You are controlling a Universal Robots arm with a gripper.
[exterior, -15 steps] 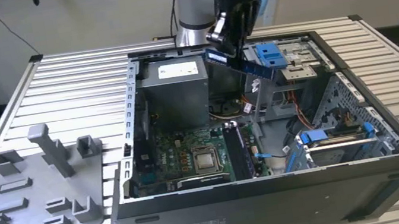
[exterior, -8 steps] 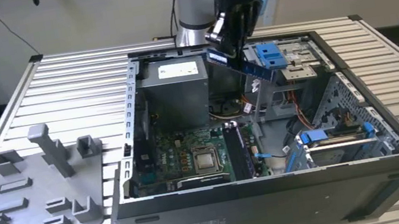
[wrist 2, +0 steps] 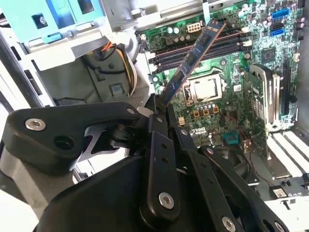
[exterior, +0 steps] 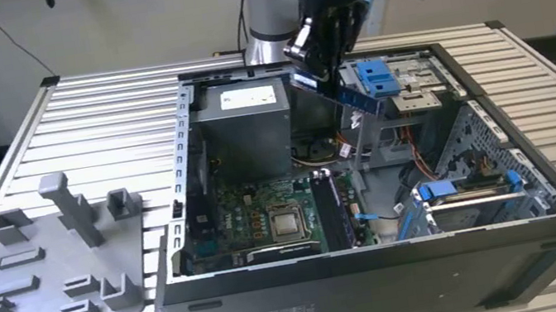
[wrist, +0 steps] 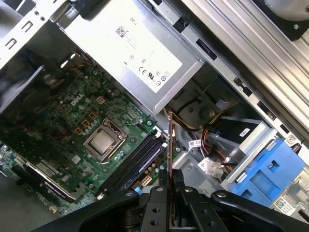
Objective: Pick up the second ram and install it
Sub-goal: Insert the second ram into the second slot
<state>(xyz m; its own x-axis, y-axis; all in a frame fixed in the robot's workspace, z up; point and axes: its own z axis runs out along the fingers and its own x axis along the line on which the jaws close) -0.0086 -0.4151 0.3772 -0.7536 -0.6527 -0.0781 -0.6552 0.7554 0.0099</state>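
My gripper point(exterior: 317, 64) hangs over the open computer case point(exterior: 384, 261), shut on the second ram point(exterior: 344, 93). This thin dark board sticks out slantwise from the fingers, above the case's back half. In the second wrist view the ram point(wrist 2: 190, 60) runs from the fingertips point(wrist 2: 155, 116) toward the black memory slots point(wrist 2: 205, 48) on the green motherboard point(wrist 2: 227, 101), still well above them. In the first wrist view the ram point(wrist: 170, 145) shows edge-on, with the gripper point(wrist: 171, 182) clamped on it and the slots point(wrist: 133, 166) beside its line.
Near the held board stand the grey power supply point(exterior: 251, 127) and a blue drive cage point(exterior: 378, 77). The processor socket point(exterior: 289, 223) lies beside the slots. A grey fixture plate point(exterior: 50, 267) with posts rests on the slatted table point(exterior: 102, 100) at the exterior view's left.
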